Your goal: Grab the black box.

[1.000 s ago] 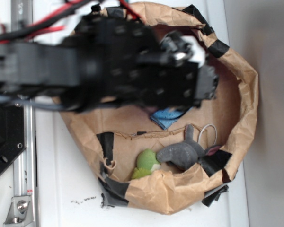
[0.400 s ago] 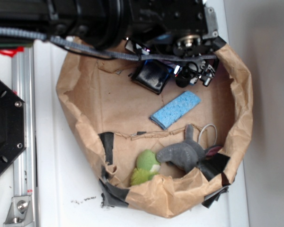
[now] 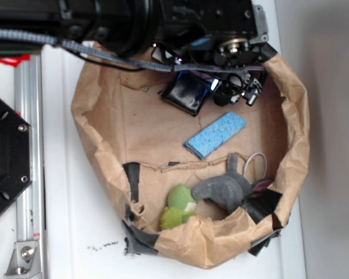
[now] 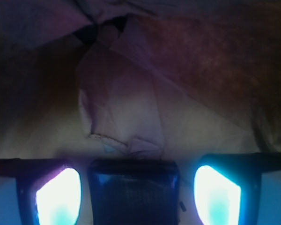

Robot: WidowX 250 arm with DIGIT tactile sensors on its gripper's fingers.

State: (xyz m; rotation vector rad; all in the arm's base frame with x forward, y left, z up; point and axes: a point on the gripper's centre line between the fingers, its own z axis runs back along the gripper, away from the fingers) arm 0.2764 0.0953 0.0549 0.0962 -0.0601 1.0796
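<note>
- At the far left of the exterior view, a black hexagonal plate (image 3: 4, 157) with screws is cut off by the frame edge, beside a metal rail (image 3: 28, 168).
- A crumpled brown paper bag (image 3: 104, 157), patched with black tape strips (image 3: 132, 177), lies open like a bowl on the white table (image 3: 70, 232).
- The robot arm (image 3: 104, 23) fills the top of the frame, hiding the bag's upper rim.
- The black box (image 3: 188, 93) sits tilted on the bag's floor near the top, partly under the arm; its upper edge is covered.
- The gripper (image 3: 198, 72) is mostly lost in the dark clutter of the arm from outside.
- In the wrist view the box (image 4: 133, 192) lies between two glowing fingers (image 4: 56, 197), with a visible gap on each side, so the jaws stand spread and hold nothing; its lower part is cut off at the bottom.
- Below and right of the box lies a blue sponge (image 3: 215, 135), apart from it.
- Lower down, a green toy (image 3: 177, 206) is half hidden by the bag's near wall.
- A grey plush toy (image 3: 227, 187) lies just right of it; its shape is hard to read.
</note>
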